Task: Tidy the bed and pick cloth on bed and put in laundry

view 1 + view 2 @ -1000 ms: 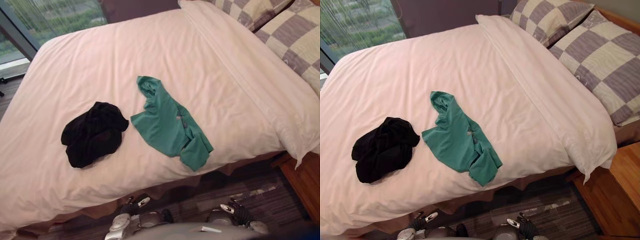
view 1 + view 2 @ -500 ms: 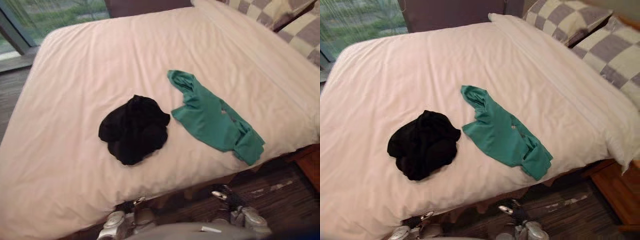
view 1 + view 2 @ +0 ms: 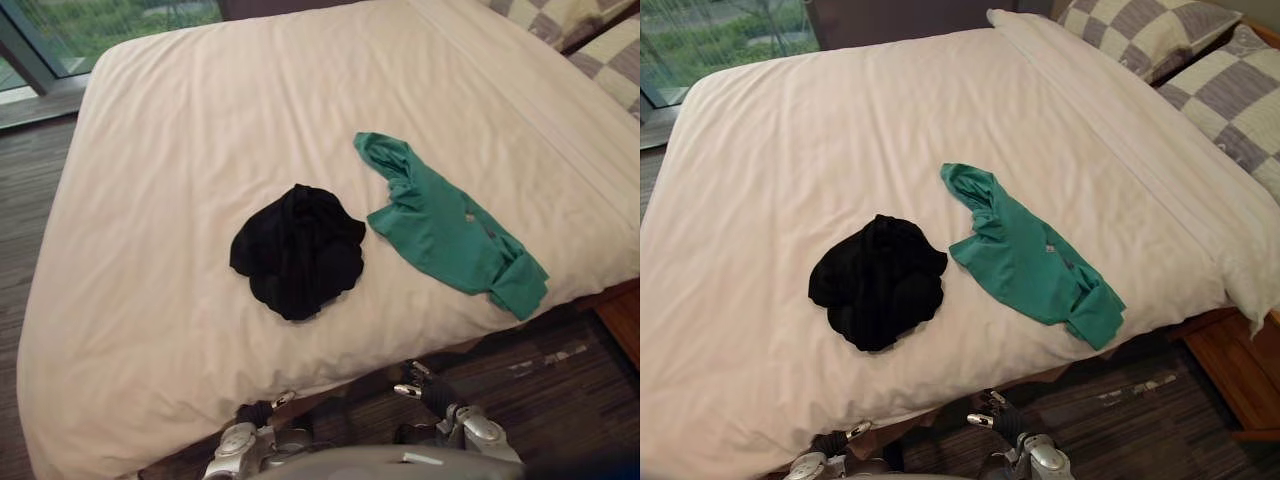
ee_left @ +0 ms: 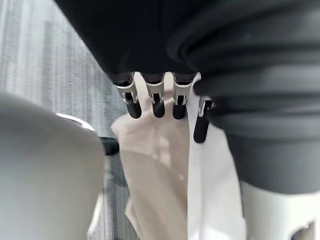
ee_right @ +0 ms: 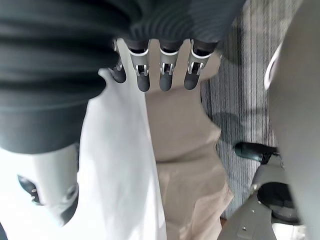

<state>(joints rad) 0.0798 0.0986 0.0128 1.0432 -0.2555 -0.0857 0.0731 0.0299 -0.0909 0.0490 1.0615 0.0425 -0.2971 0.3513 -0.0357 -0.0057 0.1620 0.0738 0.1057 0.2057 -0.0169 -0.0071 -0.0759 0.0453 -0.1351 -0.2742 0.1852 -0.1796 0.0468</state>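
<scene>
Panned left only. Black cloth (image 3: pixel 298 250) beside green cloth (image 3: pixel 450 232) on bed (image 3: pixel 180 130), unmoved. Left hand (image 4: pixel 158 104), right hand (image 5: pixel 166 76) relaxed, empty, by bed edge.

Window (image 3: pixel 730 30) upper left, daylight, greenery outside. Dark wall (image 3: pixel 910 18) top centre. Striped dark floor (image 3: pixel 1140 410) lower edge. Wooden furniture (image 3: pixel 1240 365) lower right.

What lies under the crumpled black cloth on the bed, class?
The black cloth rests on the white bed cover, which shows all round it. The bunched cloth hides the patch directly beneath, so anything tucked there cannot be seen.
</scene>
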